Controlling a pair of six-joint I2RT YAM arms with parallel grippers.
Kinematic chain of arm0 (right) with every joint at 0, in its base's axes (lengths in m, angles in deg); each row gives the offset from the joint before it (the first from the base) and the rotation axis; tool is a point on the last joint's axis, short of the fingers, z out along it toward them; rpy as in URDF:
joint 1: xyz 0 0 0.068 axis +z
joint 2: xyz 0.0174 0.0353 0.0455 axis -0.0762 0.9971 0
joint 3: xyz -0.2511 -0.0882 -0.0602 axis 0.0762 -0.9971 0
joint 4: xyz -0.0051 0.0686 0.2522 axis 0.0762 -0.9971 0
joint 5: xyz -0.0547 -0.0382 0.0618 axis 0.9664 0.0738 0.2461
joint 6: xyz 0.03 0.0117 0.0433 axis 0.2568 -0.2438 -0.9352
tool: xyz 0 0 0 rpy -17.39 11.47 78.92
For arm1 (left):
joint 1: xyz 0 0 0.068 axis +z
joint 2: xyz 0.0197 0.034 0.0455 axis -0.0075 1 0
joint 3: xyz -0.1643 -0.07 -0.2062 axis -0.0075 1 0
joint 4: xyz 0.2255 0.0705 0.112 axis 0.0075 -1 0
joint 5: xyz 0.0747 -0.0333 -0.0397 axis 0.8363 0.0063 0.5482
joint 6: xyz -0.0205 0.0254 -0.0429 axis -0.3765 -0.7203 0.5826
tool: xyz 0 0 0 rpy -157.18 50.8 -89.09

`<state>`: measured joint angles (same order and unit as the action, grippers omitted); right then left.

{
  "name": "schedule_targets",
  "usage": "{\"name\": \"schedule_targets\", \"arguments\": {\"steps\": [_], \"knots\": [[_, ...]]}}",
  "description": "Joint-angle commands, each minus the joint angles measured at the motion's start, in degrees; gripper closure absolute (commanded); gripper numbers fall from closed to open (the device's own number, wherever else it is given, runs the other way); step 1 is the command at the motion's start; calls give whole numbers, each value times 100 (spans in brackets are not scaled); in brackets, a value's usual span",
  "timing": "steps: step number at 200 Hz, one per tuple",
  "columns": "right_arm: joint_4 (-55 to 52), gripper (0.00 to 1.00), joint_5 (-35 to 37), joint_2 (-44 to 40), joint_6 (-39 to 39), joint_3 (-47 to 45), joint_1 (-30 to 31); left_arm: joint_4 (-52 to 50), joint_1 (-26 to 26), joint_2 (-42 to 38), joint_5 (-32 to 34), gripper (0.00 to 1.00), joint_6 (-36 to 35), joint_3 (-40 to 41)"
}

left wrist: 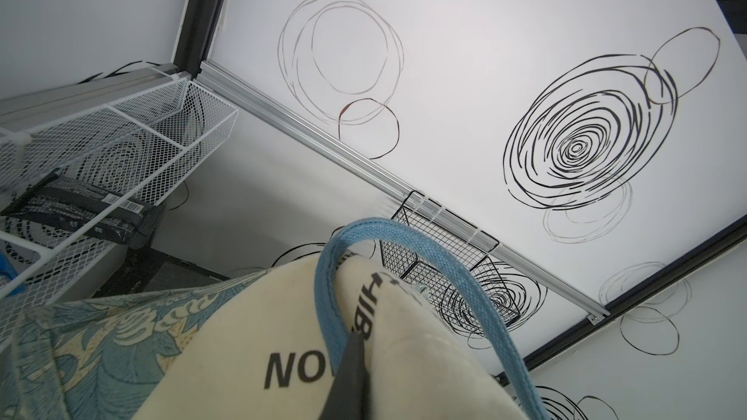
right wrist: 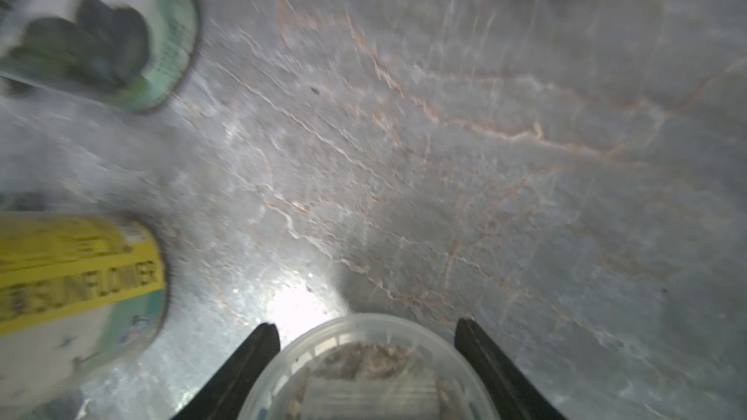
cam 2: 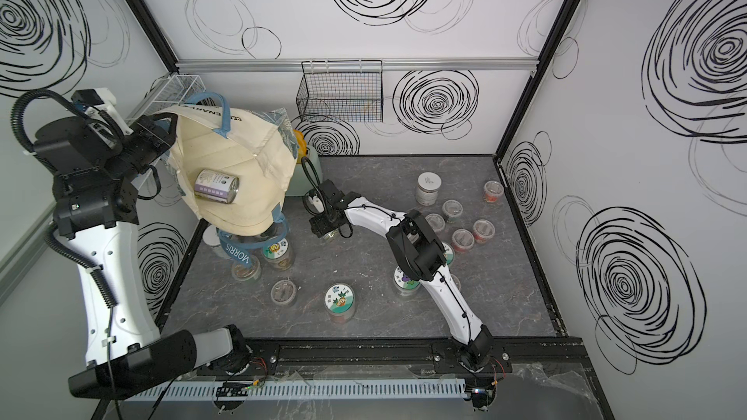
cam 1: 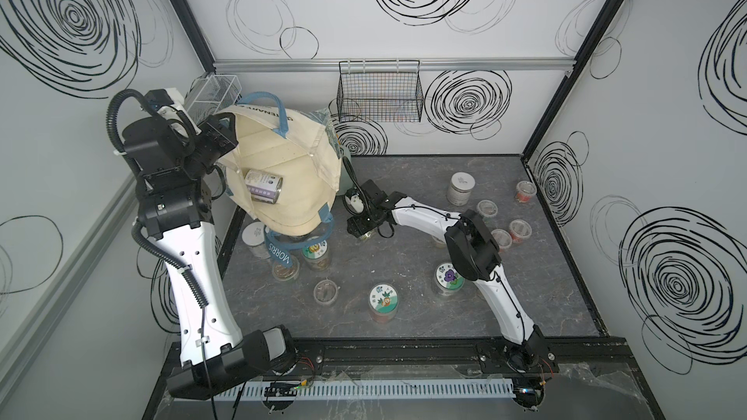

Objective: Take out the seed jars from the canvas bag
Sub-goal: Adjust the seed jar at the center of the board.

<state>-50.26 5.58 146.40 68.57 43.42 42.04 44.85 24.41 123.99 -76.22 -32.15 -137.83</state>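
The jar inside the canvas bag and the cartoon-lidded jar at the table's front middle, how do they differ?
The bagged jar lies on its side; the cartoon-lidded jar stands upright. The bagged jar rests inside the canvas bag; the cartoon-lidded jar is out on the table. The bagged jar shows a purple label; the cartoon-lidded jar a white-green sticker lid. Both are round.

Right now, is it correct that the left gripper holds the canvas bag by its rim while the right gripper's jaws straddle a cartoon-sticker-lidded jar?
Not quite: the right wrist view shows that the jar between the jaws of the right gripper has a clear lid, no sticker. The left gripper does hold the canvas bag by its rim.
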Motion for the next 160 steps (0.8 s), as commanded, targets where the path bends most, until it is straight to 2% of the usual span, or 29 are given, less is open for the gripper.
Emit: {"name": "schedule_targets", "arguments": {"steps": [1,32,91,160], "knots": [[2094,35,-55,-627,-117,-833,-11,764,-109,-161,39,100,61,-7],[4189,34,108,-878,-218,-2055,33,729,-266,-110,114,100,-1,18],[7280,34,822,-611,-263,-3291,240,610,-434,-38,232,100,-138,-82],[9473,36,1648,-251,-13,-4268,668,587,-575,-2,337,100,-232,-69]]}}
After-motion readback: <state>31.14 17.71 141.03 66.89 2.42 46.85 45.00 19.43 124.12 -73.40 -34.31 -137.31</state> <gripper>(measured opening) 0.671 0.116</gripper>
